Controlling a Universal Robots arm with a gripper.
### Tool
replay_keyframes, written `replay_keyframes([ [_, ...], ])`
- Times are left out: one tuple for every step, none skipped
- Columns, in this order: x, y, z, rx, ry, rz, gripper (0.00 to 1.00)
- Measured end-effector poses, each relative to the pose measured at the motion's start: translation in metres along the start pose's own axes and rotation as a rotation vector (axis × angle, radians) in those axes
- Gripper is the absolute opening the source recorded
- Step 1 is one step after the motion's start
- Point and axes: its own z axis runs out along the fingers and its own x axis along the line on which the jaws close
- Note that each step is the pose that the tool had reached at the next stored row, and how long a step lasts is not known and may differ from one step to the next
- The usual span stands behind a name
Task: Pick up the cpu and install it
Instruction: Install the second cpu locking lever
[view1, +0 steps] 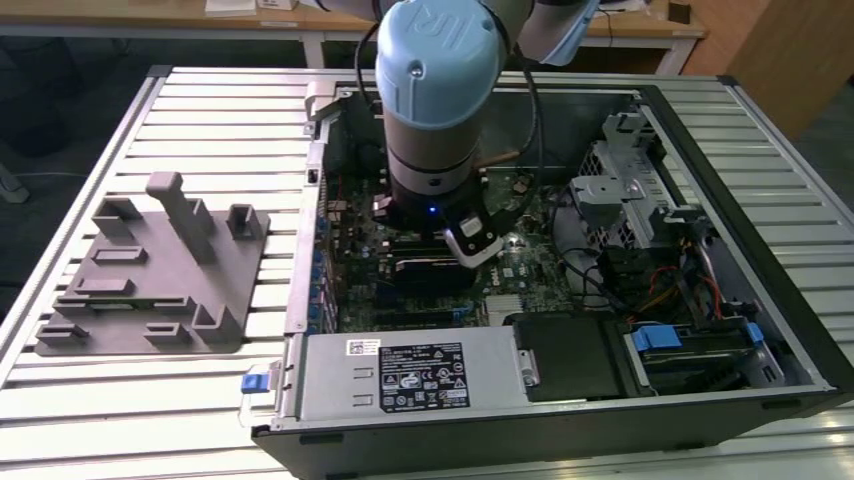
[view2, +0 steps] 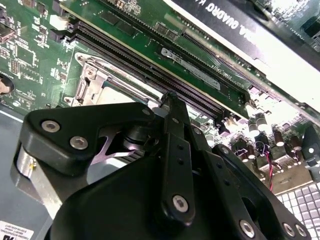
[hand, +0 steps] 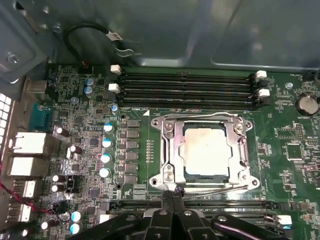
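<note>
Exterior view. Open black computer case (view1: 561, 400) lying on its side on slatted metal bench (view1: 120, 400). Grey plastic holder block with upright posts (view1: 154, 275) near bench's edge at the exterior view's left, well apart from the case. Pale blue and grey robot arm (view1: 434, 100) reaching straight down into the case, over green motherboard (view1: 534, 265). Silver power supply box with label (view1: 414, 375) along case's near wall. Drive cage with blue tabs (view1: 681, 340) toward the case's corner at the exterior view's right.

Second wrist view. Black gripper (view2: 167, 100) close above the board, fingers pressed together, nothing pinched between them. Silver socket frame (view2: 95, 80) just beyond the fingertips, partly hidden. Long black memory slots (view2: 150, 62) running beside the socket.

First wrist view. Small flat square cpu with silvery-grey metal top plate (hand: 206, 152) seated inside the metal socket frame (hand: 167, 150) on the motherboard (hand: 295, 150), frame around it on all sides. Gripper (hand: 170, 192) tips together, just beside the socket's edge, apart from the cpu. Row of cylindrical capacitors (hand: 106, 150) on the far side of the socket frame from the cpu.
</note>
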Motion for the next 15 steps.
replay_keyframes([
  [0.0005,-0.0002,0.0008,-0.0023,-0.0001,0.000,0.11],
  [0.0010,-0.0005,0.0017,-0.0046,-0.0001,0.000,0.11],
  [0.0013,-0.0007,0.0025,-0.0074,-0.0001,0.000,0.11],
  [0.0015,-0.0010,0.0033,-0.0107,-0.0001,0.000,0.11],
  [0.0017,-0.0012,0.0040,-0.0140,-0.0002,0.001,0.11],
  [0.0019,-0.0014,0.0048,-0.0174,-0.0003,0.001,0.11],
  [0.0021,-0.0017,0.0055,-0.0207,-0.0003,0.001,0.11],
  [0.0024,-0.0019,0.0061,-0.0242,-0.0004,0.001,0.11],
  [0.0025,-0.0020,0.0064,-0.0280,-0.0005,0.001,0.11],
  [0.0028,-0.0021,0.0068,-0.0319,-0.0005,0.002,0.11],
  [0.0032,-0.0022,0.0072,-0.0364,-0.0006,0.002,0.11],
  [0.0039,-0.0023,0.0075,-0.0417,-0.0006,0.002,0.11],
  [0.0048,-0.0024,0.0078,-0.0474,-0.0007,0.002,0.11],
  [0.0057,-0.0025,0.0081,-0.0510,-0.0008,0.002,0.11],
  [0.0064,-0.0025,0.0083,-0.0528,-0.0008,0.003,0.11],
])
